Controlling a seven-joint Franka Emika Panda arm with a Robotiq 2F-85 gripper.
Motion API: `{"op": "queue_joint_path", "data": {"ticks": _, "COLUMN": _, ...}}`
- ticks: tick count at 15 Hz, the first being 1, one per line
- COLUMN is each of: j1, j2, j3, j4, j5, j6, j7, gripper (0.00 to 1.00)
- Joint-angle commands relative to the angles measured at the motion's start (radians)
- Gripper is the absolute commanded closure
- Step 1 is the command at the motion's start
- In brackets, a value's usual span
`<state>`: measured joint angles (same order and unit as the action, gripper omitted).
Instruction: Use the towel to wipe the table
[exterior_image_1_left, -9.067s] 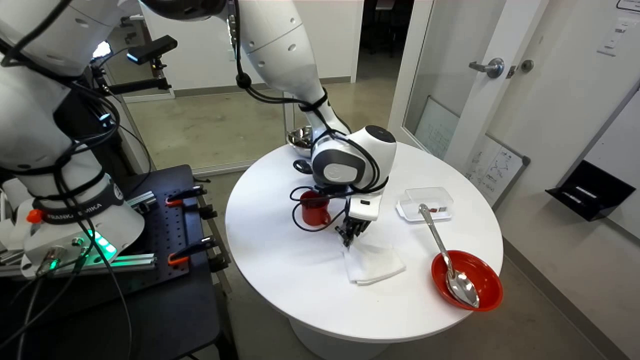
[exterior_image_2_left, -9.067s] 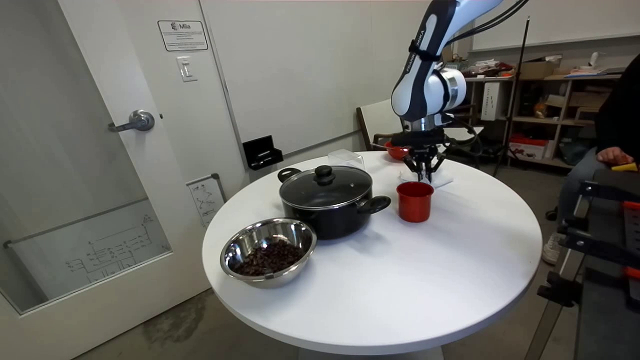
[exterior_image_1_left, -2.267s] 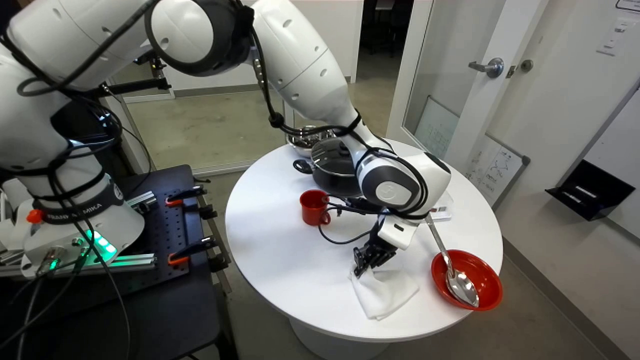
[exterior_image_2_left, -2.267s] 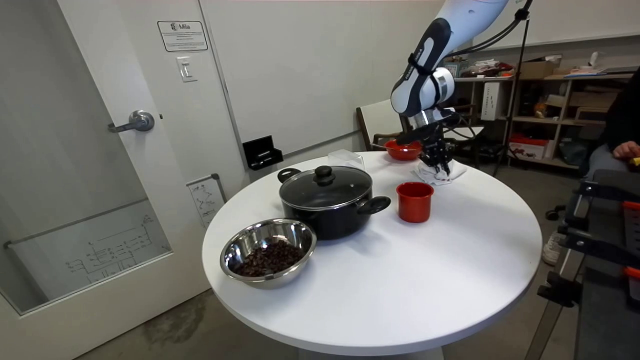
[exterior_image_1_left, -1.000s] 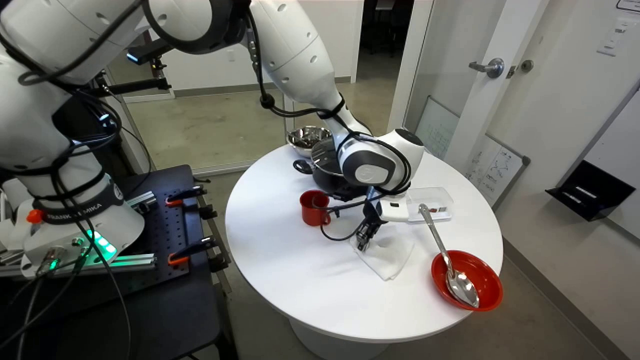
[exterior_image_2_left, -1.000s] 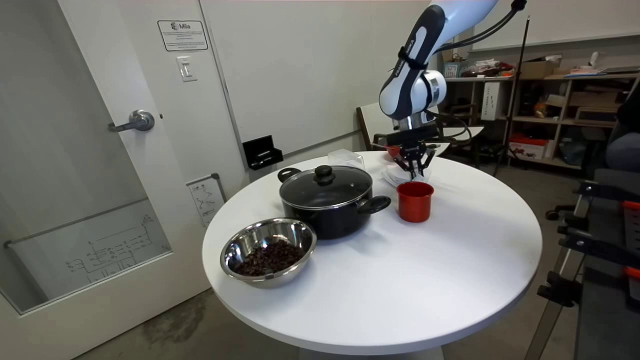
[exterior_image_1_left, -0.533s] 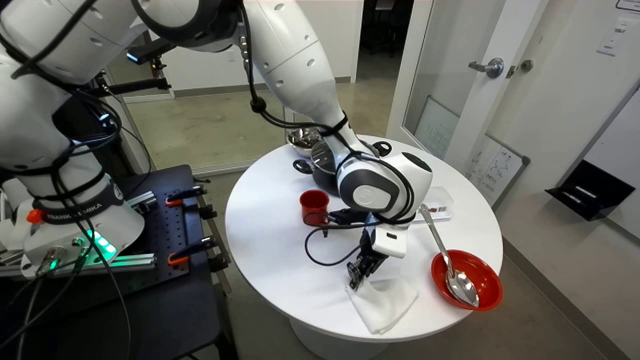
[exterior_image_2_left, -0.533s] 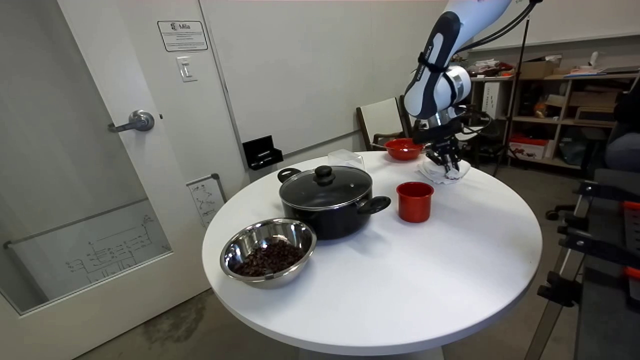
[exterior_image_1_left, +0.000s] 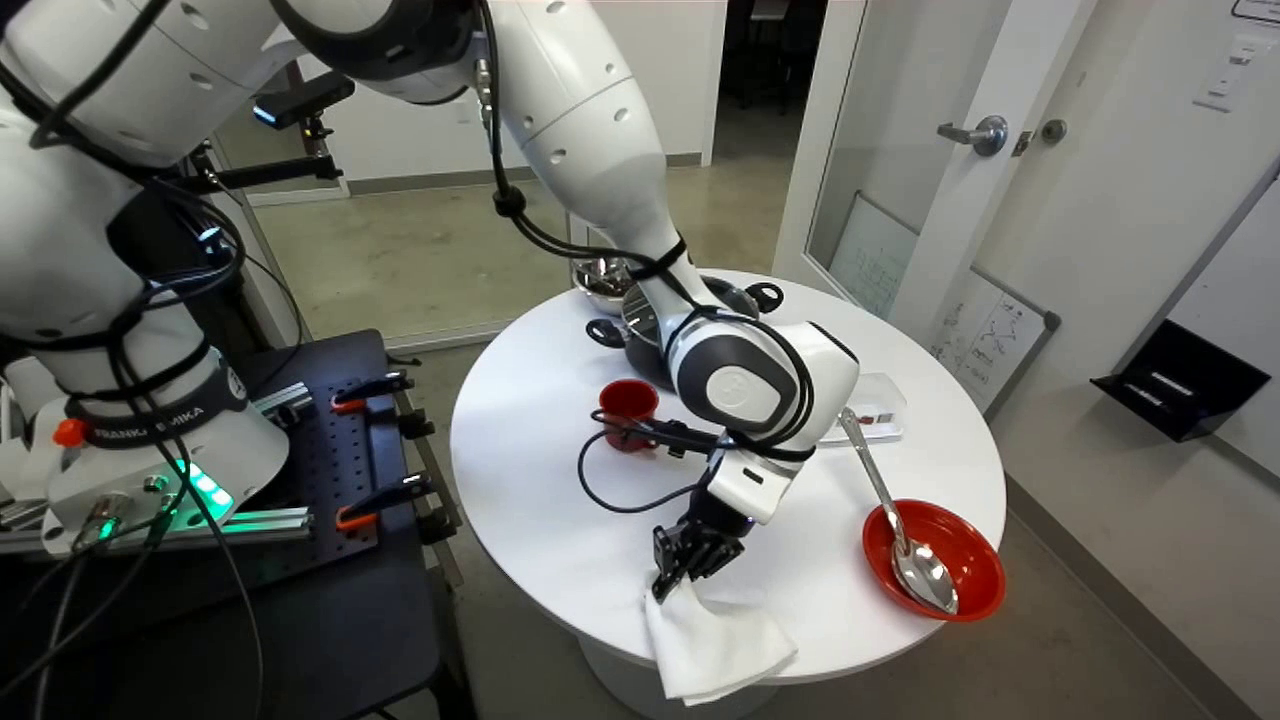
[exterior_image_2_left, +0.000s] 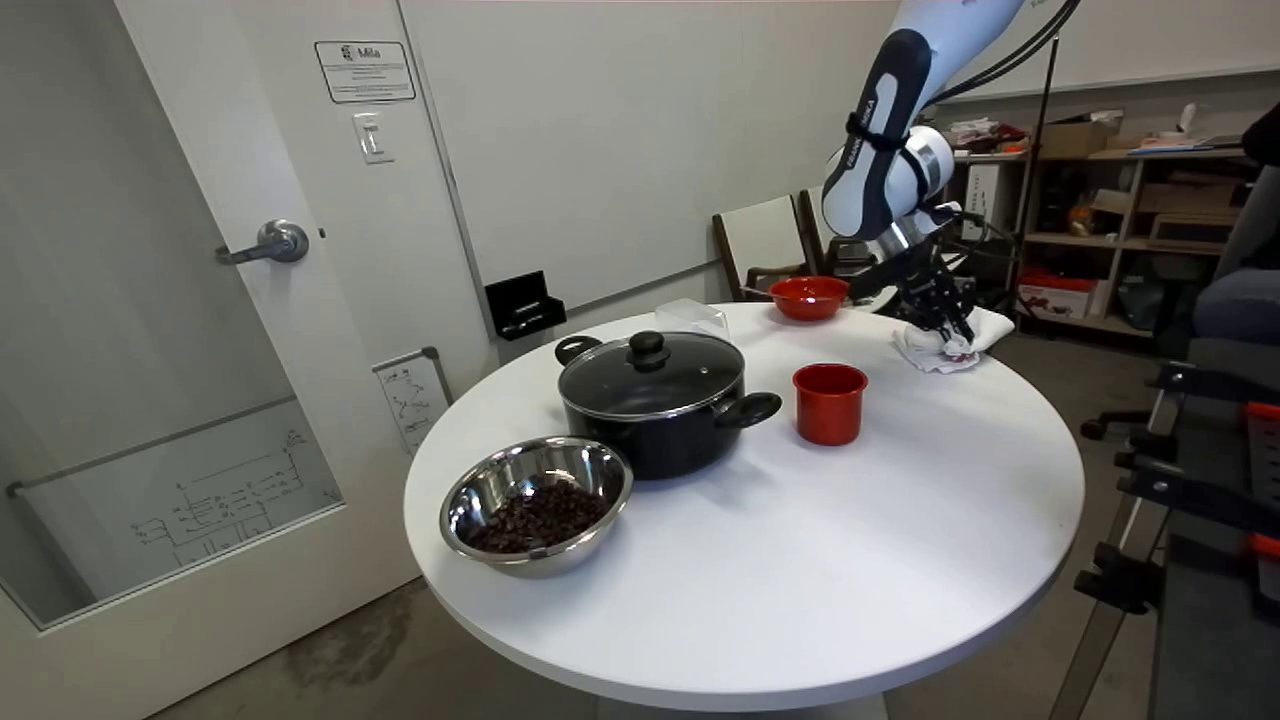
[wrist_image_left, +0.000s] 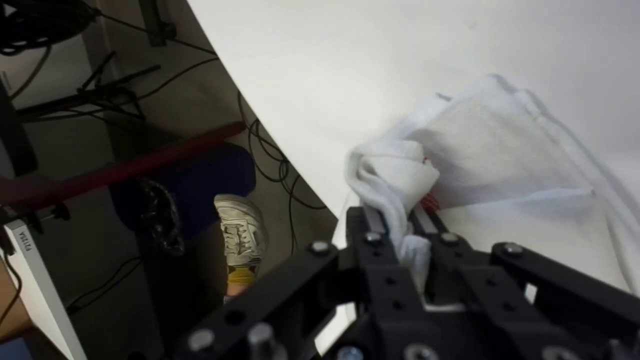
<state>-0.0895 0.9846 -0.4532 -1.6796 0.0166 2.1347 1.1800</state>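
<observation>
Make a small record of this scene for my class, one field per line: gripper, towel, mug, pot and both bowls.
Gripper: closed around a fold of cloth
Towel: white, partly past the edge of the round white table
Mug: red, upright
Pot: black, see-through lid on
Steel bowl: holds small dark pieces
Red bowl: holds a metal spoon

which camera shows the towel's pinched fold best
The wrist view, because it shows the towel close up, a fold caught in the tool. Both exterior views show the towel smaller, the fold partly hidden by the tool.
</observation>
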Motion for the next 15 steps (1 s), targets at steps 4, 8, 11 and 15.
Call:
{"op": "queue_joint_path", "data": {"ticks": 4, "j1": 0.013, "j2": -0.073, "j3": 0.129, "j4": -0.067, "j5": -0.055, "j6": 0.006, "j7": -0.16, "gripper": 0.96}}
{"op": "queue_joint_path", "data": {"ticks": 8, "j1": 0.016, "j2": -0.105, "j3": 0.177, "j4": -0.1, "j5": -0.039, "j6": 0.08, "j7": -0.27, "gripper": 0.96}}
{"op": "queue_joint_path", "data": {"ticks": 11, "j1": 0.066, "j2": -0.116, "j3": 0.138, "j4": -0.14, "j5": -0.04, "j6": 0.204, "j7": -0.177, "gripper": 0.96}}
{"op": "queue_joint_path", "data": {"ticks": 15, "j1": 0.086, "j2": -0.148, "j3": 0.134, "j4": -0.212, "j5": -0.026, "j6": 0.384, "j7": -0.154, "gripper": 0.96}}
